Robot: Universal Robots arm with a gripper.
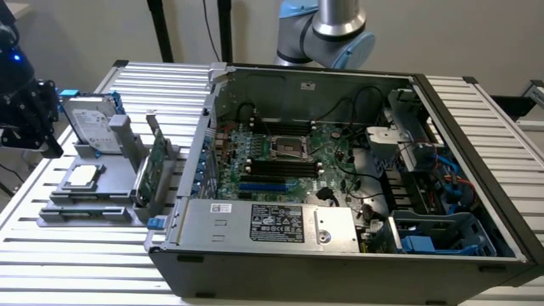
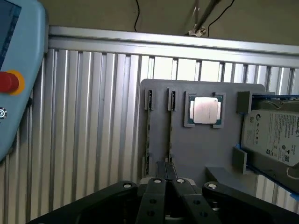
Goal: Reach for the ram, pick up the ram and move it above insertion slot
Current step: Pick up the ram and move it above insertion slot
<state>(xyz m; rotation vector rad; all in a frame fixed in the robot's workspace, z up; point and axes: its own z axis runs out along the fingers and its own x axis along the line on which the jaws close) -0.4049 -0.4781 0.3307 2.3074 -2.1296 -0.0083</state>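
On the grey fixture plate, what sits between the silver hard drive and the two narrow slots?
Wrist view: a square silver processor chip lies flat there, between the two narrow slots and the silver hard drive.

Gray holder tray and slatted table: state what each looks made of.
Gray holder tray: matte, even gray with moulded pockets and clips, likely plastic. Slatted table: silvery ribbed slats with a soft sheen, probably aluminium profile.
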